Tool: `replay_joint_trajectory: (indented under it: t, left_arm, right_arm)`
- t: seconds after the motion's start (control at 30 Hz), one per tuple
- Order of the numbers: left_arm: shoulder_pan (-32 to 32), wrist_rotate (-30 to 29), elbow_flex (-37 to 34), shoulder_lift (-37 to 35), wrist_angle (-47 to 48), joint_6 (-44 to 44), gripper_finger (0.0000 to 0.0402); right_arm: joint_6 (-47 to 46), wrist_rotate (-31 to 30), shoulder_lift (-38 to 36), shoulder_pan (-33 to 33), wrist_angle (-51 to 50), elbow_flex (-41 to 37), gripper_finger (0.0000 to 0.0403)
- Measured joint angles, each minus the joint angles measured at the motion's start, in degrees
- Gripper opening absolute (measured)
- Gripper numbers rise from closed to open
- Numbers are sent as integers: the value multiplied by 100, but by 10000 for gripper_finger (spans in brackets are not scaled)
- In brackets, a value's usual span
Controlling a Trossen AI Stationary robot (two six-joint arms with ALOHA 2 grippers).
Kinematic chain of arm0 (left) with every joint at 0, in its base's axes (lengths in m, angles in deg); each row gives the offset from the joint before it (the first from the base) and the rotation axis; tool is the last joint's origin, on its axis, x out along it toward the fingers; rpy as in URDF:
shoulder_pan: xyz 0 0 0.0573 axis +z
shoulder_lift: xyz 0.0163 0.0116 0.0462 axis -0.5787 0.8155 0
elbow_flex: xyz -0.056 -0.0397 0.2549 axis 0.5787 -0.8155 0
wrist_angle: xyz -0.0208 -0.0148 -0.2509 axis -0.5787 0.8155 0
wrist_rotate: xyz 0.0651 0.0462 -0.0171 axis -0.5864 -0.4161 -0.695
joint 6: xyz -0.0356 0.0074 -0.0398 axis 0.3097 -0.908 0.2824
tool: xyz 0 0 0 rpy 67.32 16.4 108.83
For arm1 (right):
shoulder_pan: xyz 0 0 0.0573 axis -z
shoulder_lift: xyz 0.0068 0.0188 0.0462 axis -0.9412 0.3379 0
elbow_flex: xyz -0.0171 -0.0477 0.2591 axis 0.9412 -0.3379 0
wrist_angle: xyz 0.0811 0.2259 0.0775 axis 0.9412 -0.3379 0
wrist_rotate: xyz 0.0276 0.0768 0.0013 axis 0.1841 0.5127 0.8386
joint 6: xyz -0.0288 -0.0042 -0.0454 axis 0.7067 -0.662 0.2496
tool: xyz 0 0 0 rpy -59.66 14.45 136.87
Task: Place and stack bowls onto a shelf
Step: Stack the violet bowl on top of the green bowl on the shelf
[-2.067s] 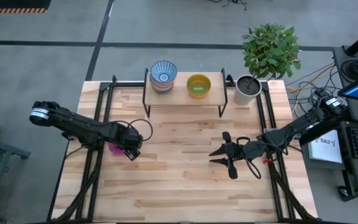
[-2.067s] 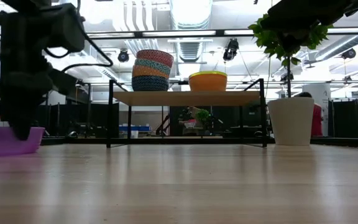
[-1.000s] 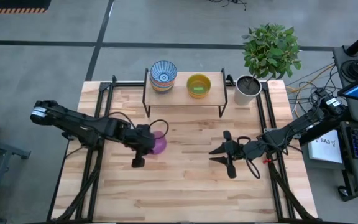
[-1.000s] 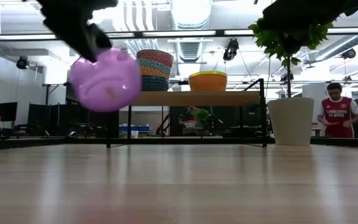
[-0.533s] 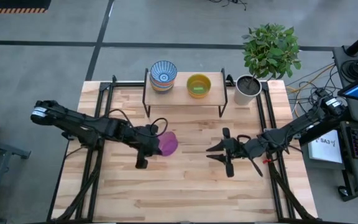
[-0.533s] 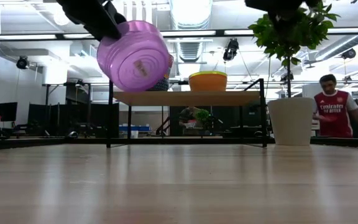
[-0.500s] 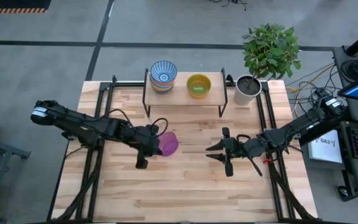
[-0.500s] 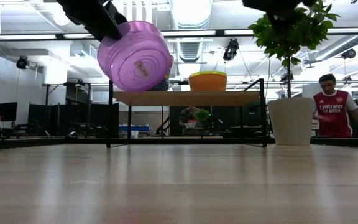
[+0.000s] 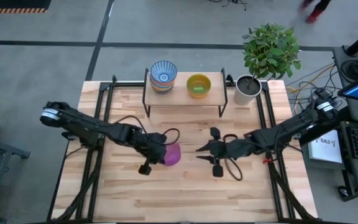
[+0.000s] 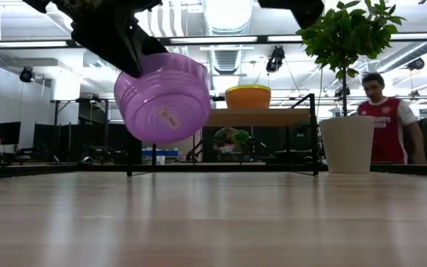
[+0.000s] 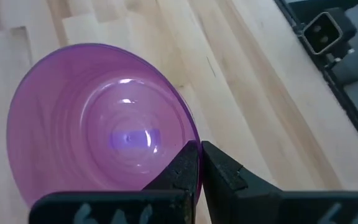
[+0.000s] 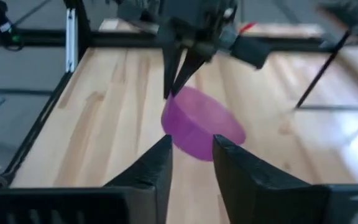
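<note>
Glossy translucent plastic purple bowl [image 11: 101, 124]

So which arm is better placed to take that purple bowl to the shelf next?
Left. Its hand already grips the purple bowl by the rim, lifted off the table; the right hand is open beside it.

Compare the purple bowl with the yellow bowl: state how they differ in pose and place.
The purple bowl hangs tilted in the air, gripped at its rim by the left end effector; the yellow bowl sits upright on the shelf, touched by neither arm. The purple bowl is over the middle of the table, facing the open right end effector; the yellow one is at the table's far side. Both are small round bowls.
</note>
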Motion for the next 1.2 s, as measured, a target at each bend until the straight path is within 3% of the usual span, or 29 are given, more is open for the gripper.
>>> replay_joint_trajectory:
  t: [0.17,0.37,0.77,1.07,1.2]
  left_arm:
    - [0,136,-10,52,-234,-24,0]
    - [0,193,-24,50,-346,-69,0]
    - [-11,335,-24,43,-382,-69,0]
    - [-11,346,-26,41,-441,-267,0]
    - [-11,344,-28,41,-496,-333,0]
  right_arm:
    - [-86,385,538,134,-833,683,155]
    - [540,471,1309,329,-1536,1474,196]
    - [1478,1883,2266,976,-1862,2394,201]
    - [1664,2449,2597,1230,-1767,2401,199]
    - [1795,2509,2688,1229,-1739,2399,175]
